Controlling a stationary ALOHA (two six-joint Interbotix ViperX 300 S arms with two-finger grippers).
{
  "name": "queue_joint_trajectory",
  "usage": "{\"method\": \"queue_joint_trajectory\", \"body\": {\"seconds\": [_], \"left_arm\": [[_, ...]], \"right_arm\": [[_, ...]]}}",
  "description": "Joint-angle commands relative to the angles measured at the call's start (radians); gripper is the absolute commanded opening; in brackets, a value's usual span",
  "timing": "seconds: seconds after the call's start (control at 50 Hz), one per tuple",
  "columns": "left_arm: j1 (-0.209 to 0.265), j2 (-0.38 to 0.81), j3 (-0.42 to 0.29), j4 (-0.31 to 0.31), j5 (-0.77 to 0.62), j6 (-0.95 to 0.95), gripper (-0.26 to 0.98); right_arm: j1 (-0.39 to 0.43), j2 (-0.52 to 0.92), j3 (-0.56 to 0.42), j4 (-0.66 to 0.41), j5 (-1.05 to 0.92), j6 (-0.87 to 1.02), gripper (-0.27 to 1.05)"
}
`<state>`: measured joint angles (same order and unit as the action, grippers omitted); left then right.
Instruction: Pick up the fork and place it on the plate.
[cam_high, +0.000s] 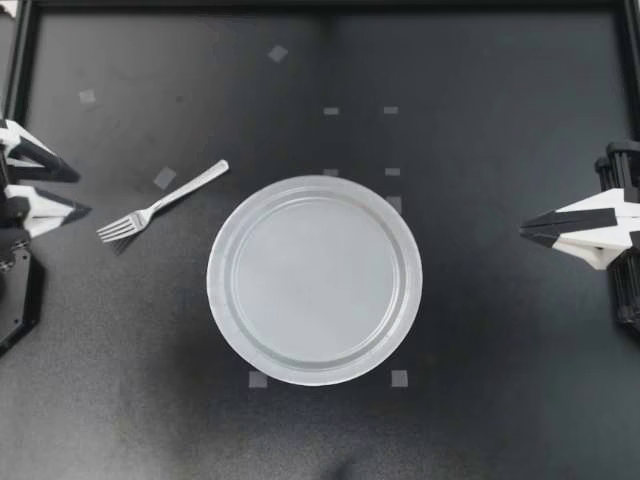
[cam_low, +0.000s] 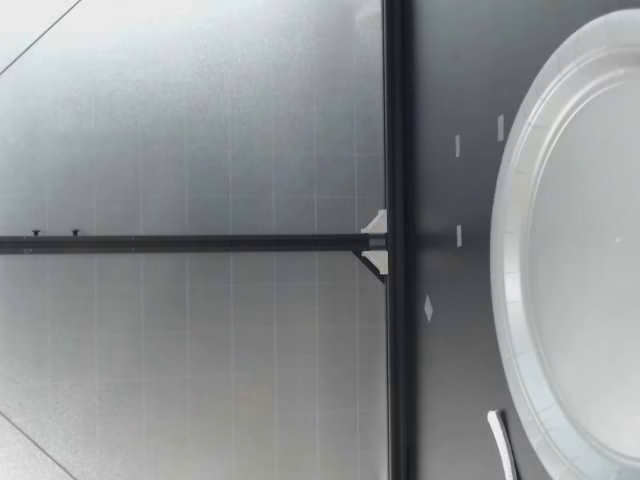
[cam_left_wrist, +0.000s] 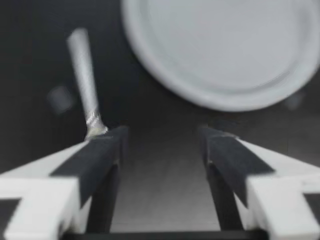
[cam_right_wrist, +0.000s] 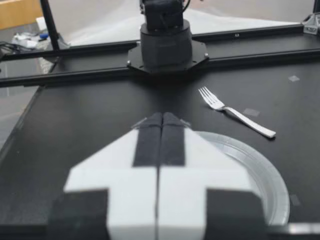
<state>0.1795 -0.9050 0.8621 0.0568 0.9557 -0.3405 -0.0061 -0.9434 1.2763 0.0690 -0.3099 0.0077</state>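
The left tool (cam_high: 80, 193), spread open, faces the fork (cam_high: 160, 205) lying beside the plate (cam_high: 222, 300), seemingly readied for the pickup. The right tool (cam_high: 527, 230), pressed together, rests well clear.

Plate (cam_low: 512, 262) on table (cam_low: 450, 80), fork handle (cam_low: 498, 438) beside

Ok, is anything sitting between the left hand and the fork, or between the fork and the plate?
Nothing visible. Only bare table lies between my open left hand and the fork, and between the fork and the plate. A flat tape mark sits beside the fork's handle, no obstacle.
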Motion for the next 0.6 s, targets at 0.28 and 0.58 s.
{"method": "queue_joint_trajectory", "body": {"seconds": [0.28,0.58], "left_arm": [[0.005,0.241,-0.031,0.051,0.021,-0.003,0.52],[0.051,0.44,0.023,0.109,-0.141,0.008,0.52]], "right_arm": [[-0.005,0.011,0.003,0.025,-0.008,0.0,-0.08],[-0.005,0.011,0.021,0.026,-0.011,0.061,-0.08]]}}
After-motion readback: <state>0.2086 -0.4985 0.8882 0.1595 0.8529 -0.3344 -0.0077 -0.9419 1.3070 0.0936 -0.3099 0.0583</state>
